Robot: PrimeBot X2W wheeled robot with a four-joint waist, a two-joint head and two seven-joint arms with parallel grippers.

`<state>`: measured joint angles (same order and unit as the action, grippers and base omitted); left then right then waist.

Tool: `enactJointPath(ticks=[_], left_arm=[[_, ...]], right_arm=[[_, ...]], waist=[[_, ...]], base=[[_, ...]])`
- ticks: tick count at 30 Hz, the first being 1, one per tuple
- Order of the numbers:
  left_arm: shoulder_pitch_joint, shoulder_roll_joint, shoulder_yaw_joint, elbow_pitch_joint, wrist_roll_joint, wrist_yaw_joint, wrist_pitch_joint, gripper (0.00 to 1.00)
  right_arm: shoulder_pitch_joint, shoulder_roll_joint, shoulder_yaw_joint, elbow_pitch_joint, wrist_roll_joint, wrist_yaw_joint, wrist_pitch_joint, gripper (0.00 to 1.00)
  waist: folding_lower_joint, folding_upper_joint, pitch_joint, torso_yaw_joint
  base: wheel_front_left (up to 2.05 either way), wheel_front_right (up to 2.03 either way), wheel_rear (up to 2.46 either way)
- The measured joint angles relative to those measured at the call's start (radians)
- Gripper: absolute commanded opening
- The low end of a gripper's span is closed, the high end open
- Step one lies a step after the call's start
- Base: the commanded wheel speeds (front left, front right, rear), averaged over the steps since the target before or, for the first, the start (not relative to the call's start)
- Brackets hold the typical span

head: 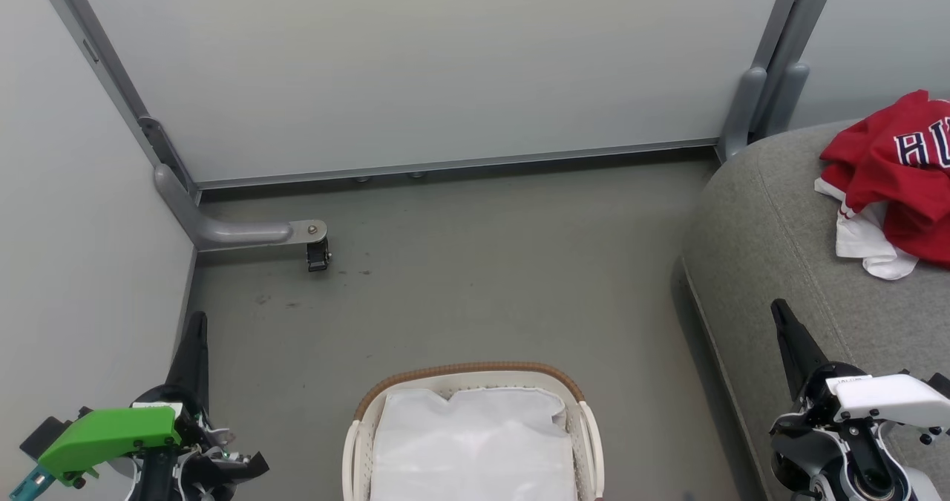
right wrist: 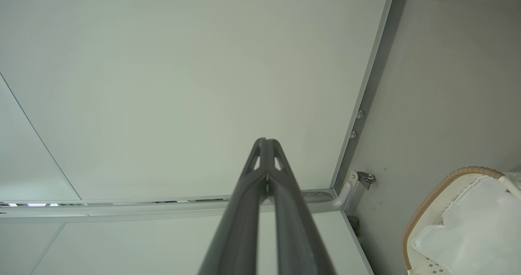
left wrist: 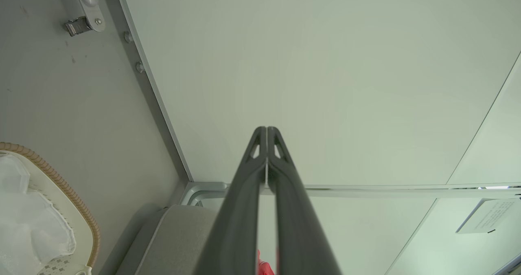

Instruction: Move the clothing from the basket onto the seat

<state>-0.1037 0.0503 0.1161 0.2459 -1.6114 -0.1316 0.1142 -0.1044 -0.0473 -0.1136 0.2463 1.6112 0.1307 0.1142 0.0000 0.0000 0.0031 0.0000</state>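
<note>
Clothing [head: 894,182]: a red heap with white trim and dark lettering. It lies on the seat [head: 772,219] at the far right of the head view, cut off by the frame edge. A white piece sticks out at its lower left, flat on the cushion.

Seat: grey, with a rounded edge and a stitched seam. It stands right of the basket [head: 475,371], and the two do not touch.

Basket: bottom centre, on the floor [head: 482,271], with a brown rim band. The white liner [head: 471,441] covers its inside.

Left gripper [head: 198,321]: lower left, beside the side panel. Its fingers are closed tip to tip with nothing between them. The left wrist view confirms the tips meet. A sliver of red shows low between the finger shafts, past the seat corner.

Right gripper [head: 779,309]: lower right, over the seat's front edge and well apart from the clothing. Its fingers are pressed together and hold nothing. The right wrist view shows the same.

Surroundings: a pale panel [head: 445,78] stands behind, with a caster [head: 318,254] on its grey foot at the left.
</note>
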Motion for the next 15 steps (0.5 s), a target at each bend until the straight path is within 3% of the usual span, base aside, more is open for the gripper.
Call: enactJointPath(ticks=[15], left_arm=[[0.0,0.0,0.0,0.0,0.0,0.0,0.0,0.0]], right_arm=[[0.0,0.0,0.0,0.0,0.0,0.0,0.0,0.0]], waist=[[0.0,0.0,0.0,0.0]], base=[[0.0,0.0,0.0]])
